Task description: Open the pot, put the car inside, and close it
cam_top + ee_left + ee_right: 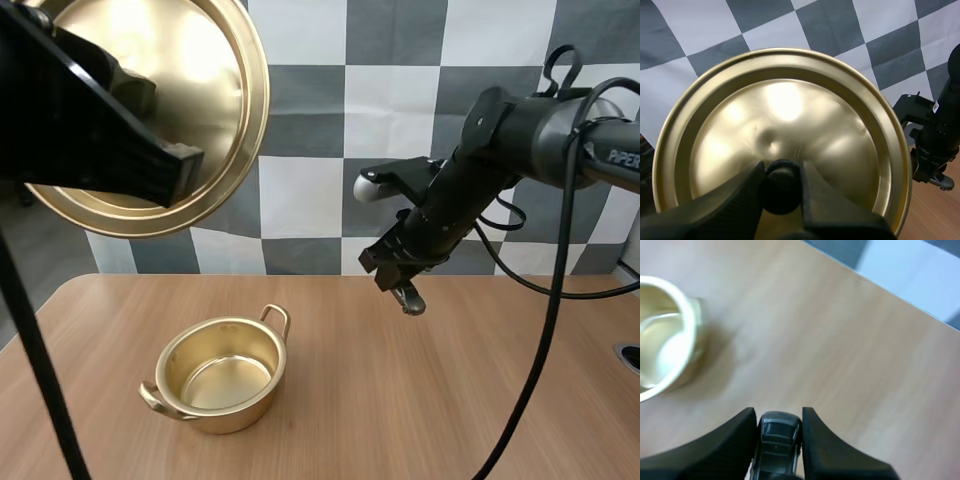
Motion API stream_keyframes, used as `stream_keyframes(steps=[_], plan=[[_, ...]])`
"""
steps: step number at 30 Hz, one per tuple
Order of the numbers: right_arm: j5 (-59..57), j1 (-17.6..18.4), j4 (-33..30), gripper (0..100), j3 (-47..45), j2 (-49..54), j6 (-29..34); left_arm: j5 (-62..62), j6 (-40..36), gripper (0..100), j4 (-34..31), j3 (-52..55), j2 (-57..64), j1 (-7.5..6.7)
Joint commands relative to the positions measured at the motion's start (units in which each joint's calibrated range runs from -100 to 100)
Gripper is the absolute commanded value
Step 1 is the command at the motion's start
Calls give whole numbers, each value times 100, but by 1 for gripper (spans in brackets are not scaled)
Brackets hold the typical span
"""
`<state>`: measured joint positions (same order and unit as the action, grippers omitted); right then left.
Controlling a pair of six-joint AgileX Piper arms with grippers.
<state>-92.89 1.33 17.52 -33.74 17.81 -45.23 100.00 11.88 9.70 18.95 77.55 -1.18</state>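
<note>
Pinching dark toy car (777, 442) between both fingers, right end effector (778, 421) hangs above worktop (420, 400). Gold pot (222, 375) stands on worktop, lid off, at 7 o'clock from that end effector, well apart. Left end effector (781, 171) clamped on black knob (781, 195) of gold lid (790, 110); lid held aloft, tilted, at 11 o'clock from pot in high view.
</note>
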Motion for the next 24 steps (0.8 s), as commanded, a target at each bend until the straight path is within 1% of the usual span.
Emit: stream_keyframes(steps=[1,2,6,7,10,12,16,18,21,24], plan=[[-711,202,1668,0,65,25,-701,0,-14,0,-149,3,357,2],[-711,355,1678,0,65,25,-698,0,-14,0,-250,3,447,2],[-711,780,1682,0,65,-45,-698,0,-87,0,-630,3,691,2],[-711,989,1691,0,65,-119,-698,0,-119,0,-738,3,743,2],[-711,1419,1691,0,65,-301,-670,0,-157,0,-970,3,866,2],[-711,1571,1657,0,65,-424,-667,0,-183,0,-1042,3,939,2],[-711,1696,1469,0,65,-697,-667,0,-211,0,-1081,3,1109,2],[-711,1695,1479,0,70,-851,-691,0,-211,0,-1071,3,1232,9],[-711,1695,1509,0,372,-1340,-735,0,-211,0,-1059,3,1290,82],[-711,1695,1566,0,766,-1651,-755,0,-211,0,-1017,3,1290,124]])
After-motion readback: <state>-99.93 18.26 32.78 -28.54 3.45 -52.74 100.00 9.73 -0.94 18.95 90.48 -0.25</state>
